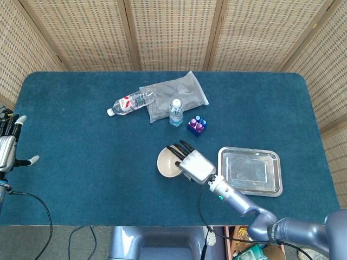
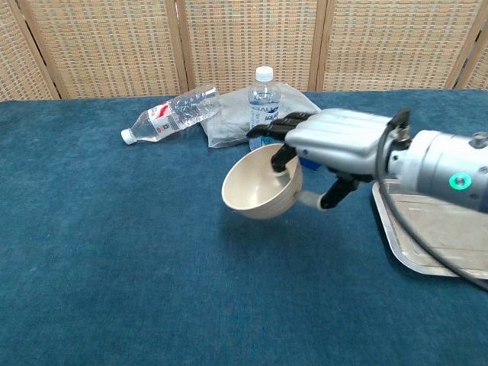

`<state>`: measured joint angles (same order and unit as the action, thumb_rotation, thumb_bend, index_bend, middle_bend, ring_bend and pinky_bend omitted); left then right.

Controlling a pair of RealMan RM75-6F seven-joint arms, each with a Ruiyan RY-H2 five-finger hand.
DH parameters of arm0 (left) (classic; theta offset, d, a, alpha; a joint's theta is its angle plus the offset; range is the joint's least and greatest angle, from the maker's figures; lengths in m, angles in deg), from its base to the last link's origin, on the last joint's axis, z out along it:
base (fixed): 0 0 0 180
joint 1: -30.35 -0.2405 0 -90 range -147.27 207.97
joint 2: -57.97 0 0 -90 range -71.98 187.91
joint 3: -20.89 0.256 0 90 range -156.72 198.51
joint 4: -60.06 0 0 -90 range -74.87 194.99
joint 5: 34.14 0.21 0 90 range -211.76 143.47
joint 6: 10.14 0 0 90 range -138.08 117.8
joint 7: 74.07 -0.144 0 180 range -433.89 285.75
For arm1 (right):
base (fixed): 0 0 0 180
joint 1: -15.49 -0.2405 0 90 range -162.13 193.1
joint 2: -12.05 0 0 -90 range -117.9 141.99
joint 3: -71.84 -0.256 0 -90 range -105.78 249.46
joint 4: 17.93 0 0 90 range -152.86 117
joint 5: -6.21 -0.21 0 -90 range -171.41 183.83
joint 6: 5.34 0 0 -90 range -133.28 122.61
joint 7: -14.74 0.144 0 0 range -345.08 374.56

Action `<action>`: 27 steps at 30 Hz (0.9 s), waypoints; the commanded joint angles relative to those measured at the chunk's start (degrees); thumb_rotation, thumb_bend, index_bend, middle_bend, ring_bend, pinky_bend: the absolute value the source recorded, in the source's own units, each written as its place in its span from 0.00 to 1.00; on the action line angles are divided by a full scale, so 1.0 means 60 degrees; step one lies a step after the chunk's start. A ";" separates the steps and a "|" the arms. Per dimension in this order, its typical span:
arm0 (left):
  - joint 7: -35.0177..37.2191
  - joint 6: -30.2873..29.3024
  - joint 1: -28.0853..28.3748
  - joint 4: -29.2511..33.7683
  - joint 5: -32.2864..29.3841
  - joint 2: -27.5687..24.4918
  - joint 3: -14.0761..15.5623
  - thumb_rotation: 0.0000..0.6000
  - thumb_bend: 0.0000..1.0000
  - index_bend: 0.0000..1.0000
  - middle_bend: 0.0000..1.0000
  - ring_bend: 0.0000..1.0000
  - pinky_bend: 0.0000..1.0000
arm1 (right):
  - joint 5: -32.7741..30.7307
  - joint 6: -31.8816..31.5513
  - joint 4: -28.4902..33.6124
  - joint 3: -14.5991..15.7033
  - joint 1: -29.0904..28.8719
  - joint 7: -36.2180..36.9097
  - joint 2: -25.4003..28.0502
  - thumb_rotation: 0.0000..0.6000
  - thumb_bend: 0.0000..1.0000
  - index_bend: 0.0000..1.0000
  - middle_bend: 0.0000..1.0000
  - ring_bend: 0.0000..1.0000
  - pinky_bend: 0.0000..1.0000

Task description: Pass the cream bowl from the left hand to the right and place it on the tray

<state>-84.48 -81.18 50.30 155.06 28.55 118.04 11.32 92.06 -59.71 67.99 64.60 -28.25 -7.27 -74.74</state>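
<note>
Right hand (image 2: 339, 145) pinches bowl (image 2: 259, 183) rim, bowl tilted, off table, frame centre. Left hand (image 1: 6, 149) empty, fingers apart, far left. Carry right over tray (image 1: 274, 187), level bowl, lower, release.

A woven rattan folding screen (image 1: 173, 32) stands behind the blue-carpeted table (image 1: 70, 162).

The surface (image 2: 114, 252) is covered in matt blue cloth with a short, carpet-like nap. The cream bowl (image 2: 255, 191) looks smooth and dull, like matt plastic or ceramic. The right hand (image 2: 335, 145) has a brushed silver metallic shell and black fingers (image 2: 267, 126). The tray (image 1: 250, 171) is shiny bare metal. Both bottles (image 1: 130, 103) are clear glossy plastic, and the grey pouch (image 1: 173, 95) looks like soft matt film.
</note>
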 commanded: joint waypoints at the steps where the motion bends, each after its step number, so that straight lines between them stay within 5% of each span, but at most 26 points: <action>1: -0.0012 0.0048 0.0014 0.0007 0.0030 0.0009 0.0016 1.00 0.00 0.00 0.00 0.00 0.00 | 0.0215 -0.0833 0.0650 0.0182 0.0642 0.0584 0.1233 1.00 0.57 0.65 0.00 0.00 0.00; 10: -0.0121 0.0092 0.0035 0.0103 0.0145 0.0041 0.0053 1.00 0.00 0.00 0.00 0.00 0.00 | 0.0739 -0.2180 -0.0016 0.1185 0.2087 0.2214 0.2753 1.00 0.57 0.65 0.00 0.00 0.00; 15: -0.0146 0.0058 0.0017 0.0177 0.0229 0.0042 0.0065 1.00 0.00 0.00 0.00 0.00 0.00 | 0.0983 -0.2684 -0.1379 0.1874 0.2923 0.3743 0.2378 1.00 0.57 0.65 0.00 0.00 0.00; 27: -0.0174 0.0038 -0.0012 0.0256 0.0333 0.0034 0.0089 1.00 0.00 0.00 0.00 0.00 0.00 | 0.0975 -0.3019 -0.3211 0.1953 0.3487 0.5079 0.1612 1.00 0.57 0.66 0.00 0.00 0.00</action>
<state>-85.52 -80.96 50.22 156.59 30.54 118.25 11.85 98.00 -77.61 49.23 76.31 -7.68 22.72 -64.84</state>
